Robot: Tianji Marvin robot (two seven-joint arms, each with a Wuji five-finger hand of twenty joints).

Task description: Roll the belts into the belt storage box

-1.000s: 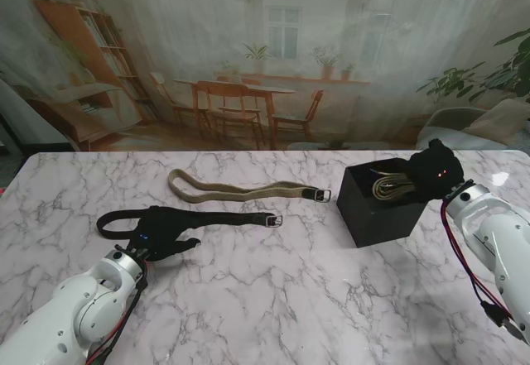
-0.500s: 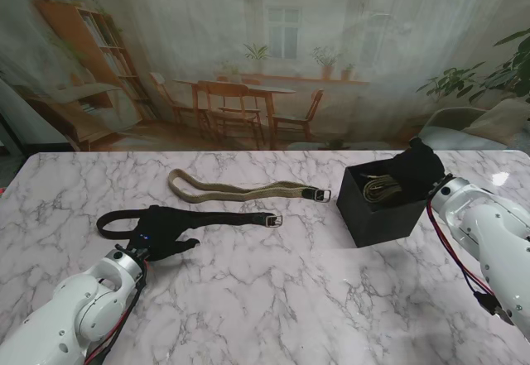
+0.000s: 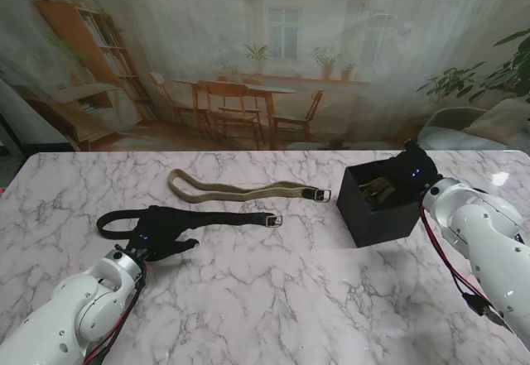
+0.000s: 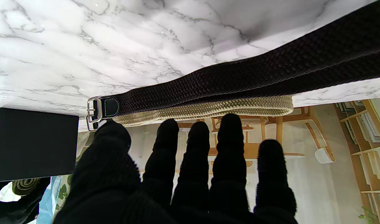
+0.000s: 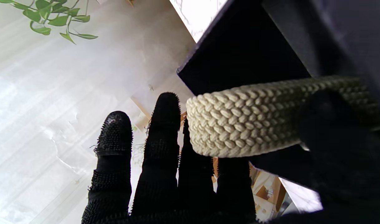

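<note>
White marble with grey veining covered the table [image 3: 273,299], and a printed backdrop of a dining room with wooden chairs and potted plants hung behind its far edge.

Toward the far right corner stood the belt storage box [image 3: 383,214], a matte black, square-cornered, open-topped container. Inside it lay a coiled beige belt [image 3: 378,189], thickly braided from pale cord; the right wrist view showed its plaited weave [image 5: 255,118] up close against the box's dark inner wall. The right hand [image 3: 411,172], in a black knitted glove with a bristly surface, reached into the box from the right edge side, thumb and fingers [image 5: 165,130] opening beside that coil.

Near the far edge, left of the box, a second beige belt [image 3: 240,187] lay folded double in a long flat loop, ending in a small metal buckle beside the box. Nearer to me and close to the left edge, a black belt [image 3: 224,218] of the same braided texture stretched out flat, its silver buckle [image 4: 93,112] pointing toward the table's middle. The left hand [image 3: 161,234], also gloved in black, rested over the black belt's looped end; its fingers [image 4: 227,140] stood straight and slightly spread, holding nothing.
</note>
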